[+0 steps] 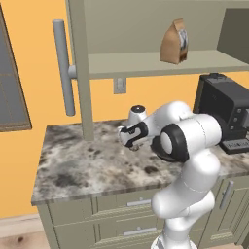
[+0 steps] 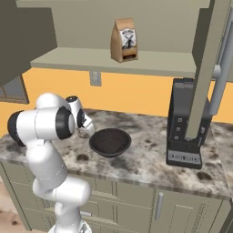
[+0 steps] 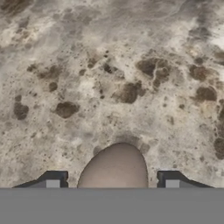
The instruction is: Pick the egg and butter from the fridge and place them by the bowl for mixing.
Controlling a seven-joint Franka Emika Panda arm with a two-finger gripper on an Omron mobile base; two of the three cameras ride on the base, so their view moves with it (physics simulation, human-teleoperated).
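In the hand view the brownish-tan egg [image 3: 114, 166] sits between my gripper's [image 3: 112, 178] two dark fingertips [image 3: 52, 178], with a gap on each side, so the jaws stand open around it. Marbled counter [image 3: 109, 65] lies just beyond the egg. In the right base view my gripper [image 2: 84, 131] points down at the counter just left of the shallow black bowl [image 2: 109, 142]. An upper cabinet door's grey bar handle [image 1: 63, 68] rises at the left in the left base view, and another's at the right edge [image 2: 222, 59] in the right base view. The butter is out of view.
A black boxy appliance [image 2: 184, 125] stands on the counter right of the bowl. A brown paper bag [image 2: 124, 40] sits on the shelf above. Drawers and cabinet doors [image 2: 136, 200] run below the counter edge. A wall outlet [image 2: 95, 78] is behind the arm.
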